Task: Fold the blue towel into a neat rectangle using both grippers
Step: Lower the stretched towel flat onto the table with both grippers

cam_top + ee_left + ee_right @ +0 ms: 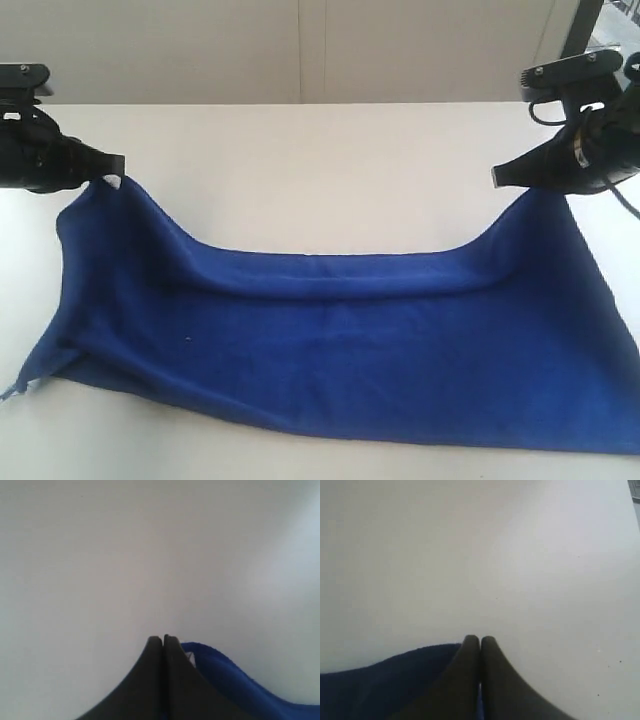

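- While its two far corners hang raised off the white table (320, 150), the blue towel (340, 350) lies w/ its near portion spread flat on the surface.
- Left gripper (118, 168): jaws closed tight, pinching the towel's far left corner. In the left wrist view the fingers (150, 680) meet w/ no gap, and blue cloth emerges right beside them.
- Right gripper (497, 177): jaws closed tight, pinching the far right corner. In the right wrist view the fingers (495, 680) are pressed together, w/ dark blue cloth alongside.
- Far edge btwn the two grip pts sags in a shallow curve; its middle section rests on the lower layer as a soft rolled ridge.
- Left side of the cloth slopes from the held corner down to the near left corner, which lies on the table w/ a short loose strand trailing.
- Near right part of the cloth runs to the frame edge in the ext. view; that corner cannot be seen.
- Both arms sit at the table's sides, well apart.
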`<state>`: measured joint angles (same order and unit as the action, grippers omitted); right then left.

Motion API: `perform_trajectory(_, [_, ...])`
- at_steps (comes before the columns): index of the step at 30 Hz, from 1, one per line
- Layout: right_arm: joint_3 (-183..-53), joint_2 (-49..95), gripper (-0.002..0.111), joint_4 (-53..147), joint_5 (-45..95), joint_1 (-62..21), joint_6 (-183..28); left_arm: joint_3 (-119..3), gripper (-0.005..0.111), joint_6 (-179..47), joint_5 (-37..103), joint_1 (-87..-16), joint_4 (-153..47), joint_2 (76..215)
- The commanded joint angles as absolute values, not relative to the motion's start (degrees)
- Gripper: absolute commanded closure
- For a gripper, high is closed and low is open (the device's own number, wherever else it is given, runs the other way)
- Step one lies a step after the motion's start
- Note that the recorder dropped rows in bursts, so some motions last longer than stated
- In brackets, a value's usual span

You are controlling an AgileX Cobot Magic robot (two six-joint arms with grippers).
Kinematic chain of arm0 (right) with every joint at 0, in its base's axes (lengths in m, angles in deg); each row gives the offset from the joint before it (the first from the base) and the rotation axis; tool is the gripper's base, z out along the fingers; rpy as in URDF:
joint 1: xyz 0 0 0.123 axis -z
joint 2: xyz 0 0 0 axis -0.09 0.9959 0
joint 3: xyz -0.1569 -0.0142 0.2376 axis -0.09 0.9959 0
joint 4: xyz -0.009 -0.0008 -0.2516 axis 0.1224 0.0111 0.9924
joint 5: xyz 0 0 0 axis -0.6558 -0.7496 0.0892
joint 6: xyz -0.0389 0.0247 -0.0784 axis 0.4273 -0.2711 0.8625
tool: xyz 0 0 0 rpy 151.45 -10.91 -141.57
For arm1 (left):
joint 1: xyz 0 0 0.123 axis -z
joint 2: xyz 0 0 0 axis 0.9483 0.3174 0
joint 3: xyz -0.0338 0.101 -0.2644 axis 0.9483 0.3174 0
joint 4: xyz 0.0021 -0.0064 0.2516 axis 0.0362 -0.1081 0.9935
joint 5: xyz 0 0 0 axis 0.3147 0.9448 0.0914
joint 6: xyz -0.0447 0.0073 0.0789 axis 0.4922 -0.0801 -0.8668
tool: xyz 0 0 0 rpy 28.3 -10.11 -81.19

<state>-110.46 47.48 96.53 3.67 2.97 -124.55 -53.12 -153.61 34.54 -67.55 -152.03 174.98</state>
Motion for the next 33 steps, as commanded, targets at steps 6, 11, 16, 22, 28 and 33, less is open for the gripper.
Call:
perform_trajectory(6, [-114.73,55.56,0.108,97.17,8.29,11.4,-124.92,-55.85,0.107,-154.08,34.74,-72.55,-153.2,179.72])
perform_trajectory(11, [-116.77,60.29,0.108,97.17,13.35,11.64,-124.92,-58.94,0.107,-155.23,34.99,-72.67,-153.2,183.67])
perform_trajectory(16, [-120.0,63.51,0.108,97.56,13.48,12.56,-124.92,-61.1,0.107,-155.23,33.86,-72.67,-153.2,185.8])
perform_trajectory(22, [-121.81,66.21,0.108,97.56,14.2,13.34,-124.92,-62.15,0.107,-155.23,33.09,-72.79,-153.2,188.63])
perform_trajectory(28, [-123.33,68.39,0.108,97.56,15.3,13.34,-124.92,-62.42,0.107,-155.23,32.15,-72.79,-153.0,190.01])
perform_trajectory(33, [-125.38,70.23,0.108,97.56,15.06,13.34,-124.92,-64.37,0.107,-155.23,31.74,-72.79,-151.25,190.24])
